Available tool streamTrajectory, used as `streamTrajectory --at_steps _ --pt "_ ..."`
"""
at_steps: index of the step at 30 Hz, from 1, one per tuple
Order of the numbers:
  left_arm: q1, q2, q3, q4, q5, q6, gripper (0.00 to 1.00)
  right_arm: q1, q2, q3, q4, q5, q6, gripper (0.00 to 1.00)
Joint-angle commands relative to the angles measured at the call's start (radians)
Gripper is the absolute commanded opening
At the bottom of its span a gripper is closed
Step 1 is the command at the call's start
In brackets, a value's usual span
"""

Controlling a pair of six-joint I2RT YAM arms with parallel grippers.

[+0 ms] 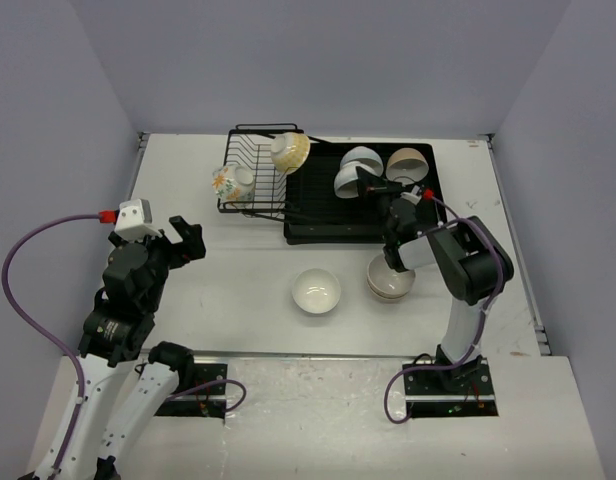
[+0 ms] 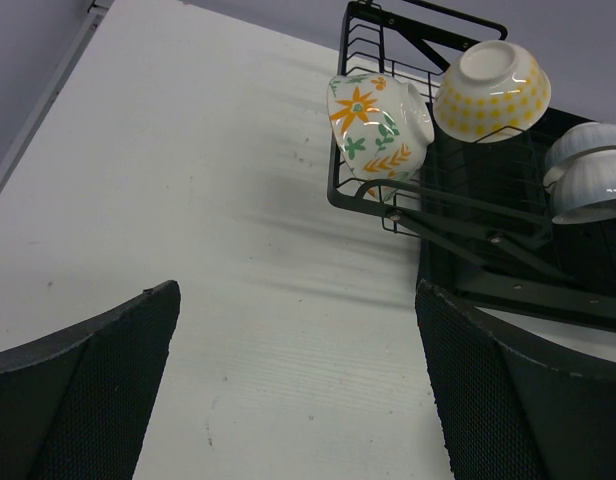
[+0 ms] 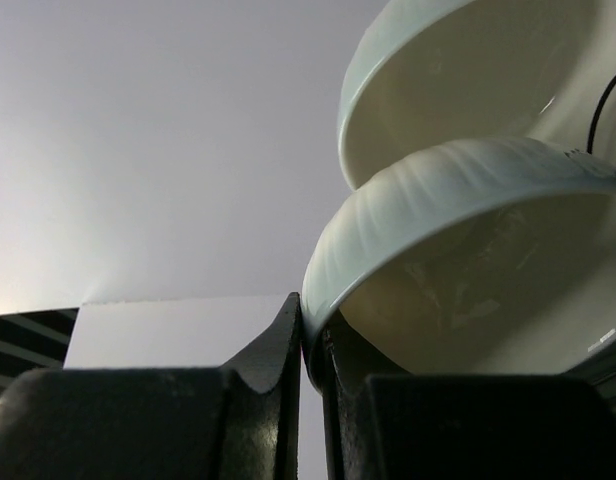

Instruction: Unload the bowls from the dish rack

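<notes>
The dish rack is a wire basket joined to a black drain tray. A flowered bowl and a yellow patterned bowl lean in the basket. In the tray stand two white bowls and a cream bowl. My right gripper is shut on the rim of the nearer, ribbed white bowl; the other white bowl sits just behind it. My left gripper hangs open over bare table, left of the rack.
On the table in front of the tray rest a single white bowl and a short stack of bowls under my right arm. Grey walls close in the table on three sides.
</notes>
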Motion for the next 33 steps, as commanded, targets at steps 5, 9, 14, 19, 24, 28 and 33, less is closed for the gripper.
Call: streamTrajectory --at_steps 5,9,14,19,24,28,33 --pt "-0.007 0.002 0.004 0.033 -0.002 0.021 1.0 0.0 -0.131 0.026 0.387 -0.062 -0.016 0.0" --pt "-0.007 0.003 0.003 0.033 -0.002 0.021 1.0 -0.003 -0.143 0.023 0.387 -0.078 -0.016 0.0" --pt "-0.007 0.003 0.004 0.033 -0.003 0.021 1.0 -0.003 -0.19 0.016 0.383 -0.167 -0.089 0.0" --pt "-0.007 0.0 0.008 0.036 -0.003 0.02 1.0 -0.015 -0.313 0.031 0.241 -0.351 -0.215 0.0" --pt "-0.007 0.049 0.11 0.015 0.093 0.018 1.0 -0.017 -0.495 0.115 -0.121 -0.611 -0.53 0.0" --pt "-0.007 0.213 0.349 -0.052 0.2 0.032 0.99 0.043 -0.633 0.261 -0.744 -0.695 -0.945 0.0" --pt "-0.053 0.558 0.771 -0.203 0.358 0.018 1.0 0.223 -0.709 0.486 -1.358 -0.532 -1.462 0.0"
